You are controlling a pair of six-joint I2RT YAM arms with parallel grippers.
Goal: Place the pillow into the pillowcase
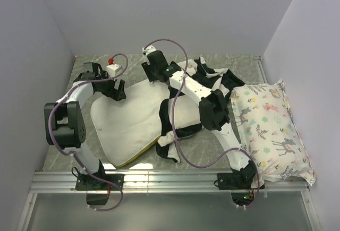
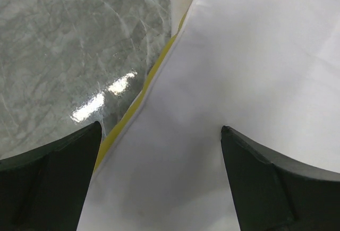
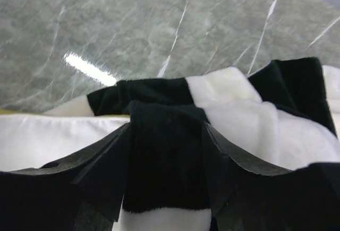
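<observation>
left end effector (image 2: 159,186) stands fully open over the pillow (image 2: 255,71) edge, holding nothing. right end effector (image 3: 166,172) is closing on a black fold of the pillowcase (image 3: 159,90).

White links alternate with black joint housings on the left arm (image 1: 79,89) and right arm (image 1: 194,87). A lilac cable (image 1: 164,40) loops behind each end effector. The left end effector (image 2: 159,140) has matte black wedge fingers (image 2: 48,183); behind the right end effector (image 3: 166,127) glows a small green light (image 1: 169,70).
</observation>
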